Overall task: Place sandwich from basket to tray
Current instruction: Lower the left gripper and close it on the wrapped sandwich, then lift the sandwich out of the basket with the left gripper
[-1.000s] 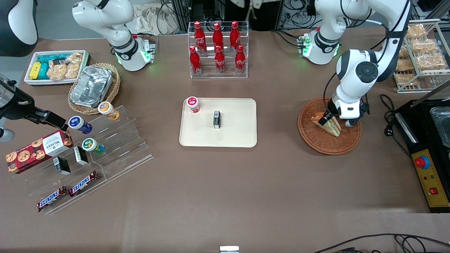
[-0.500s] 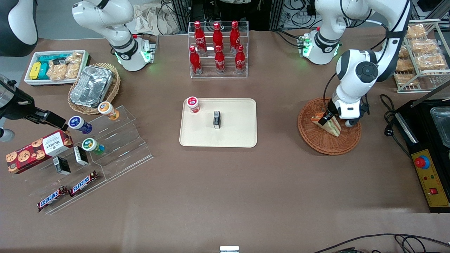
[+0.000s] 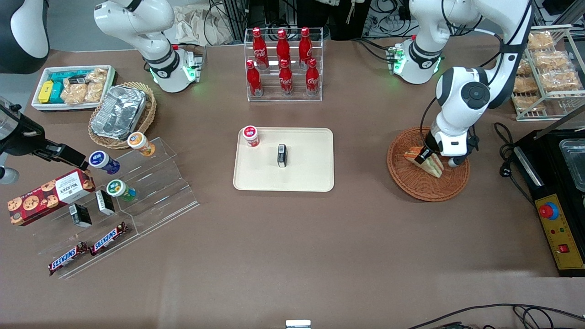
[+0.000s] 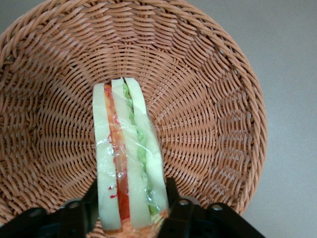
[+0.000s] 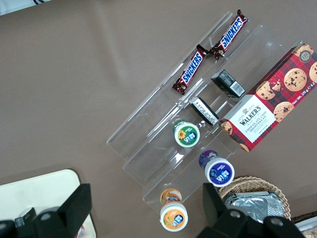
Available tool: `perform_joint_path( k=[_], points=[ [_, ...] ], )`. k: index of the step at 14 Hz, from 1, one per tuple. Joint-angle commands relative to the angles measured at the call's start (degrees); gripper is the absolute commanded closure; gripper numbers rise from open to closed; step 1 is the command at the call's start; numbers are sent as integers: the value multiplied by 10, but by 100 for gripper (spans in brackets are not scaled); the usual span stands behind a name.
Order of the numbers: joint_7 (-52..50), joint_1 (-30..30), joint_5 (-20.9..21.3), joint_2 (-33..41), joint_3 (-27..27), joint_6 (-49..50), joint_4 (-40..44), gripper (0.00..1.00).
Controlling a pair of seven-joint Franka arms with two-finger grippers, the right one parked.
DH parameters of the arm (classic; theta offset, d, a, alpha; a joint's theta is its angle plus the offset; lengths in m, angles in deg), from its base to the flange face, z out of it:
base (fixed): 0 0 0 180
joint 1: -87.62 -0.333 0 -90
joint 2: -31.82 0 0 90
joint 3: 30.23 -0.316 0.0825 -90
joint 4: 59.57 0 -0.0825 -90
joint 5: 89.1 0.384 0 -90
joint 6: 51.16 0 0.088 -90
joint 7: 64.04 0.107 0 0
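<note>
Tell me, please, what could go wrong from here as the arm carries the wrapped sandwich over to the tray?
The gripper holds the sandwich only at one end, over the basket; the slick wrap could let it slip or swing in transit. Squeezing soft bread may also deform the layers. On the tray, a red-capped jar and a small black box already stand, so a careless drop-off might knock one over.

Sandwich (image 4: 128, 158): white bread, orange-red & green filling (clear wrap). Basket (image 3: 411, 183): reddish-brown weave. Tray (image 3: 306, 173): cream-beige, plain. Gripper (image 3: 426, 156): black fingers, white body. Table (image 3: 292, 246): brown.
</note>
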Motion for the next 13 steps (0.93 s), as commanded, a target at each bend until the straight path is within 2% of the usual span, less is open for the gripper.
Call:
perform_joint_path(
  k=[1, 2, 4, 7, 11, 13],
  points=[
    [-11, 6, 8, 6, -6, 4, 4, 81],
    [-10, 6, 8, 11, -6, 19, 10, 87],
    [-6, 6, 8, 29, -5, 92, 47, 87],
    [0, 6, 8, 33, -3, 258, 158, 88],
    [70, 6, 7, 30, -2, 402, 275, 100],
    [121, 3, 1, 33, -3, 463, 328, 100]
  ],
)
